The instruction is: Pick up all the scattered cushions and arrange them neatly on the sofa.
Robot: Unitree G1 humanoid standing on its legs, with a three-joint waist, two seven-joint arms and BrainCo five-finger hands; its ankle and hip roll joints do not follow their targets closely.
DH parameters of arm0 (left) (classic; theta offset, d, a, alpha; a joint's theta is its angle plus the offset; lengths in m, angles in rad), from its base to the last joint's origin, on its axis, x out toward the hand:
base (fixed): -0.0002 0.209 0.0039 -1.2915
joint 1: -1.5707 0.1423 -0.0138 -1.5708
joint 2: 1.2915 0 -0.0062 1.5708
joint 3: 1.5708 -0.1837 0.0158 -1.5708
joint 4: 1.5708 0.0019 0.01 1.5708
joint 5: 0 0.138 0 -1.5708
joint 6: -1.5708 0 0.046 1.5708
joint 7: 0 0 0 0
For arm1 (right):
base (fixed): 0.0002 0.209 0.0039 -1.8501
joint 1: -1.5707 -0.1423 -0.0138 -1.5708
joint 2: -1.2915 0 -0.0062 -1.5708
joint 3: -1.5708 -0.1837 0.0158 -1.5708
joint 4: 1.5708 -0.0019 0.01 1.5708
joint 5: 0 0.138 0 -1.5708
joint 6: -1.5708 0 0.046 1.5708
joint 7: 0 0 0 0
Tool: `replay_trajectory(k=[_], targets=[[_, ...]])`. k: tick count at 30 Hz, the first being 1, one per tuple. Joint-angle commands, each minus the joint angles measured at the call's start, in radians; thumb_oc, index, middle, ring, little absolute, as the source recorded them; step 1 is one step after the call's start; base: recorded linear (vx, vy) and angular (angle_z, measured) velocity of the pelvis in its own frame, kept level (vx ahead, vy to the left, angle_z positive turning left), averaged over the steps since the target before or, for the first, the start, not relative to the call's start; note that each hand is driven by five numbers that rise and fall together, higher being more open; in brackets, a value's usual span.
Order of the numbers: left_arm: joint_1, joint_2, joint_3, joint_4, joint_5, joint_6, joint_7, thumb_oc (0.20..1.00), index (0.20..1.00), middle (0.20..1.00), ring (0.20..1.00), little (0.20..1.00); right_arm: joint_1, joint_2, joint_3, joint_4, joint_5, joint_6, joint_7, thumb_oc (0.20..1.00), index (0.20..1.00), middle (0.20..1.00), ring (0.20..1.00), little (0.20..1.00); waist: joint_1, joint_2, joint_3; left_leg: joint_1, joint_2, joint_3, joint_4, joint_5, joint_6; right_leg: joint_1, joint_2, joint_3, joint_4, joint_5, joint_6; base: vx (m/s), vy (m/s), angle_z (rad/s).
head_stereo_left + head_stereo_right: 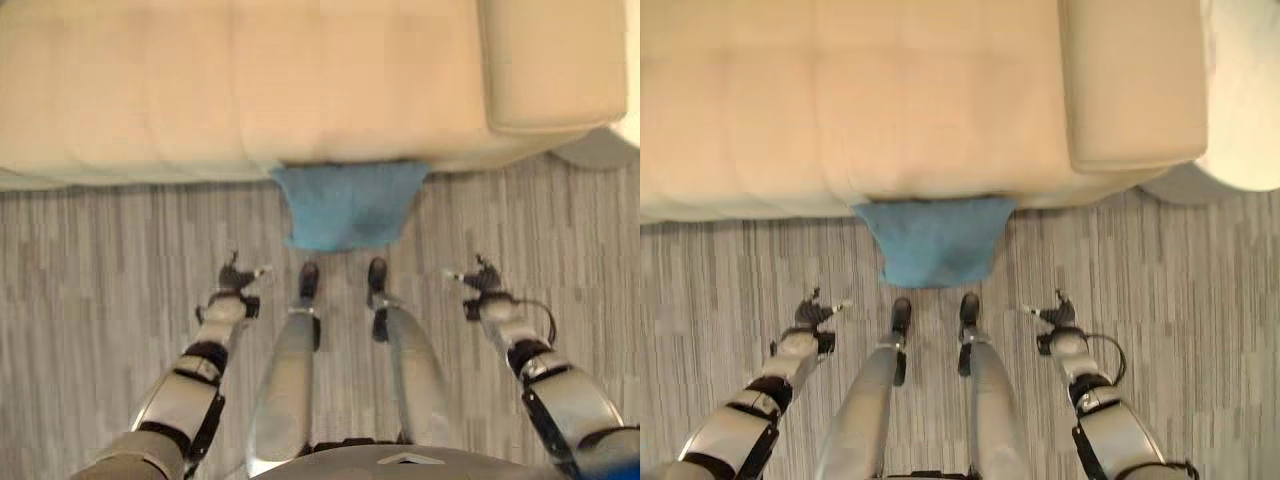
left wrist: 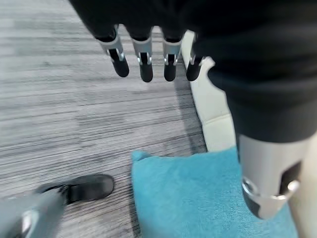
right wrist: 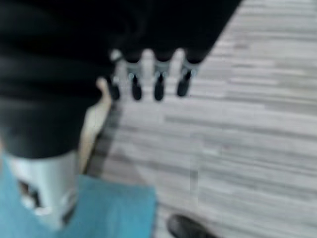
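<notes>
A blue cushion (image 1: 349, 204) lies on the grey floor against the front edge of the beige sofa (image 1: 200, 90), straight ahead of me; it also shows in the left wrist view as the blue cushion (image 2: 198, 193) and in the right wrist view (image 3: 109, 213). My left hand (image 1: 237, 280) hovers over the floor to the cushion's left, fingers (image 2: 143, 59) straight and holding nothing. My right hand (image 1: 480, 280) hovers to the cushion's right, its fingers (image 3: 158, 79) also straight and empty. Neither hand touches the cushion.
The sofa's armrest (image 1: 550, 60) rises at the upper right. A pale rounded object (image 1: 1245, 100) stands beyond it on the floor. Grey striped flooring (image 1: 90, 280) spreads on both sides of the cushion.
</notes>
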Motion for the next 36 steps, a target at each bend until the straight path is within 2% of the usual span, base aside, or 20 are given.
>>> replay_trajectory(k=[1, 3, 7, 8, 17, 28, 36], targets=[[0.019, 0.019, 0.027, 0.010, -0.073, -0.025, 0.054, 1.000, 1.000, 1.000, 1.000, 1.000, 0.035, -0.056, 0.004, -0.022, 0.049, -0.018, -0.085, 1.000, 1.000, 1.000, 1.000, 1.000, -0.009, 0.018, -0.093, -0.080, -0.028, -0.057, 0.041, -0.052, -0.002, 0.012, -0.010, 0.078, 0.011, -0.057, 0.056, -0.11, 0.067, 0.05], [-0.083, 0.034, 0.005, -0.002, -0.099, -0.033, 0.093, 1.000, 1.000, 1.000, 1.000, 1.000, -0.078, -0.076, -0.002, -0.028, 0.092, -0.032, -0.142, 1.000, 1.000, 1.000, 1.000, 1.000, -0.019, 0.028, -0.083, -0.197, -0.039, -0.060, 0.090, -0.062, 0.001, -0.110, -0.006, 0.094, 0.072, -0.068, 0.056, -0.04, 0.045, 0.01], [-0.173, 0.048, -0.010, -0.026, -0.111, -0.037, 0.119, 1.000, 1.000, 1.000, 1.000, 1.000, -0.155, -0.084, -0.017, -0.066, 0.160, -0.061, -0.181, 1.000, 1.000, 1.000, 1.000, 1.000, -0.030, 0.034, -0.074, -0.303, -0.049, -0.060, 0.142, -0.075, 0.003, -0.215, -0.002, 0.107, 0.123, -0.081, 0.055, 0.01, 0.025, 0.02], [-0.219, 0.057, -0.016, -0.043, -0.124, -0.038, 0.125, 1.000, 1.000, 1.000, 1.000, 1.000, -0.190, -0.090, -0.021, -0.101, 0.190, -0.081, -0.196, 1.000, 1.000, 1.000, 1.000, 1.000, -0.036, 0.035, -0.069, -0.363, -0.054, -0.060, 0.177, -0.084, 0.004, -0.278, 0.000, 0.113, 0.154, -0.085, 0.055, 0.02, 0.042, 0.02], [-0.425, 0.086, -0.058, -0.098, -0.310, -0.079, 0.114, 1.000, 1.000, 1.000, 1.000, 1.000, -0.340, -0.127, 0.010, -0.156, 0.269, -0.119, -0.231, 1.000, 1.000, 1.000, 1.000, 1.000, -0.068, 0.038, -0.064, -0.577, -0.081, -0.056, 0.278, -0.102, 0.010, -0.493, 0.013, 0.136, 0.248, -0.095, 0.065, 0.01, 0.014, 0.00], [-0.533, 0.088, -0.143, -0.152, -0.280, -0.072, 0.115, 1.000, 1.000, 1.000, 1.000, 1.000, -0.398, -0.146, 0.049, -0.206, 0.338, -0.171, -0.228, 1.000, 1.000, 1.000, 1.000, 1.000, -0.074, 0.049, -0.063, -0.739, -0.091, -0.046, 0.358, -0.102, 0.009, -0.646, 0.018, 0.133, 0.327, -0.097, 0.069, 0.02, 0.004, -0.03], [-0.575, 0.093, -0.182, -0.205, -0.269, -0.083, 0.137, 1.000, 1.000, 1.000, 1.000, 1.000, -0.477, -0.145, 0.118, -0.193, 0.300, -0.153, -0.242, 1.000, 1.000, 1.000, 1.000, 1.000, -0.056, 0.063, -0.065, -0.813, -0.093, -0.034, 0.397, -0.088, 0.007, -0.719, 0.013, 0.124, 0.387, -0.095, 0.074, 0.01, 0.001, -0.01]])
